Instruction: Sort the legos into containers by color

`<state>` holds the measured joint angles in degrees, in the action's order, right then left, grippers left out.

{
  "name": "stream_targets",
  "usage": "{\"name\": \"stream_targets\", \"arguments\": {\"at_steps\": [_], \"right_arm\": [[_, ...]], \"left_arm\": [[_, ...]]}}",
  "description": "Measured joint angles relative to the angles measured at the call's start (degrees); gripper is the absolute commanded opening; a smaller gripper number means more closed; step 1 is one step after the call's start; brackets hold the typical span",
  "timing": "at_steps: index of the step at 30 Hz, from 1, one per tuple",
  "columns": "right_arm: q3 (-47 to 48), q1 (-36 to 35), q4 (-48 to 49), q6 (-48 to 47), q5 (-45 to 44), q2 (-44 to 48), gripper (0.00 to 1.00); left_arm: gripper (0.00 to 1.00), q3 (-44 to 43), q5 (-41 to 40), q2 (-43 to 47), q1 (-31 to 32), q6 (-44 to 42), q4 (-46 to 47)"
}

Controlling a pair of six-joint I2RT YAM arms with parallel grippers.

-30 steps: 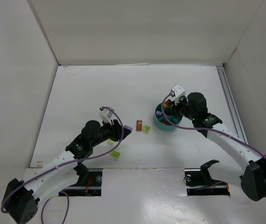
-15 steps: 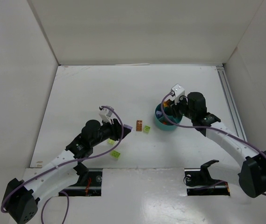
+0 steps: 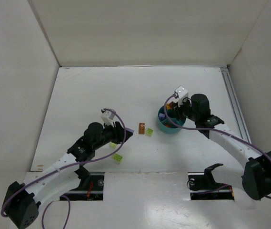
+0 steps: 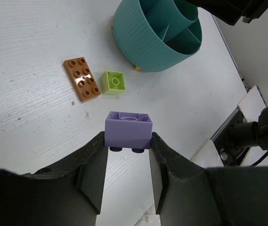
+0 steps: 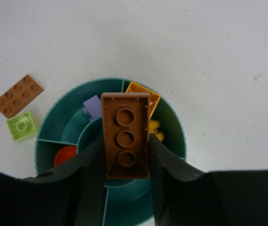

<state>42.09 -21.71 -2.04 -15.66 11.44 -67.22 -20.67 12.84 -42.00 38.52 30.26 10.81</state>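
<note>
My left gripper (image 4: 128, 141) is shut on a purple lego (image 4: 128, 129), held above the table a short way left of the bowl. In the top view it (image 3: 128, 133) sits near an orange-brown flat lego (image 3: 141, 128) and a lime lego (image 3: 149, 131). My right gripper (image 5: 125, 146) is shut on a brown lego (image 5: 125, 141), underside up, right over the middle of the teal bowl (image 5: 174, 125). The bowl's compartments hold a purple lego (image 5: 92, 107), an orange one (image 5: 141, 89), yellow ones (image 5: 156, 129) and a red-orange piece (image 5: 65, 155).
Two more lime legos (image 3: 118, 157) (image 3: 112, 144) lie by the left arm near the front edge. The flat orange-brown lego (image 4: 81, 79) and the lime lego (image 4: 113, 82) lie just left of the bowl (image 4: 138, 42). White walls enclose the table.
</note>
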Motion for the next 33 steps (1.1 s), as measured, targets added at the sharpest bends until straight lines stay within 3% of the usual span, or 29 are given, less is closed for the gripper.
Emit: {"name": "stream_targets", "arguments": {"at_steps": [7, 19, 28, 33], "right_arm": [[-1.4, 0.0, 1.1, 0.0, 1.7, -0.2, 0.32], [-3.6, 0.0, 3.0, 0.6, 3.2, 0.0, 0.59], [-3.6, 0.1, 2.5, 1.1, 3.9, 4.0, 0.61], [-3.0, 0.5, -0.7, 1.9, 3.4, 9.9, 0.64]], "left_arm": [[0.0, 0.0, -0.5, 0.0, 0.0, 0.0, -0.2], [0.0, -0.4, -0.7, -0.7, 0.0, -0.3, -0.6], [0.0, -1.5, -0.9, -1.4, 0.0, -0.4, -0.9], [0.0, -6.9, -0.9, -8.2, 0.0, -0.9, -0.8]]}}
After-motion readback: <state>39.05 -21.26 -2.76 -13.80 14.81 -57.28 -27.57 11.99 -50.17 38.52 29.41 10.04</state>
